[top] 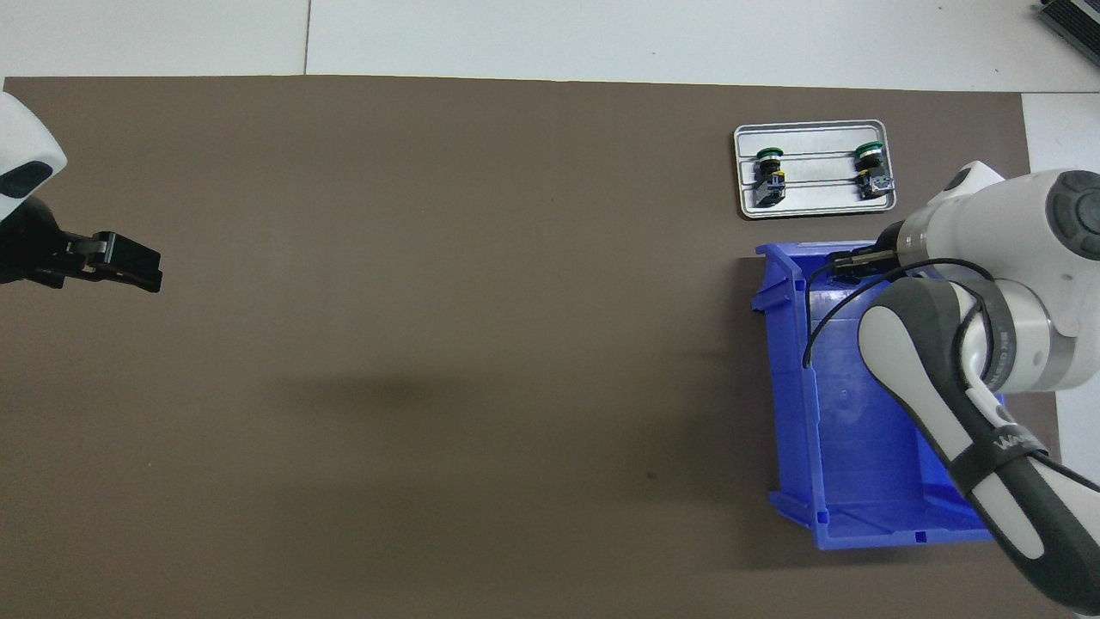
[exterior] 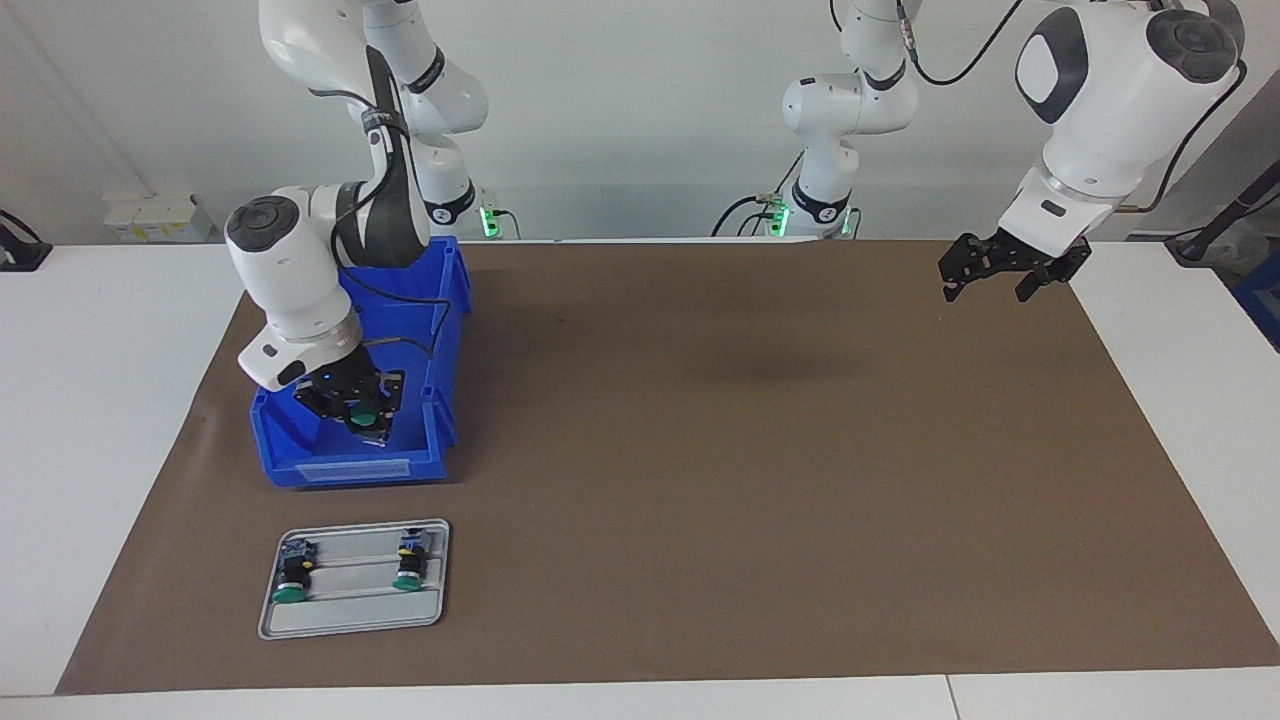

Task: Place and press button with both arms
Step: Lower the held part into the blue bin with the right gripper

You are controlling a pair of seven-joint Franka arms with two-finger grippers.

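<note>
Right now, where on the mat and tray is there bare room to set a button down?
The tray has a bare strip between its two buttons and along its edge farthest from the robots. The brown mat is bare from the blue bin to the left arm's end. It is crowded at the bin, where the right pincer holds a button.

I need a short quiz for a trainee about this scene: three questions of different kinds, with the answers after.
1. True or false: the right gripper is shut on a green-capped button over the blue bin.
2. How many buttons lie on the grey tray?
3. The left gripper is: A) open, over the brown mat; B) shut on a button; C) in the bin.

Key: 1 true; 2 two; 3 A.
</note>
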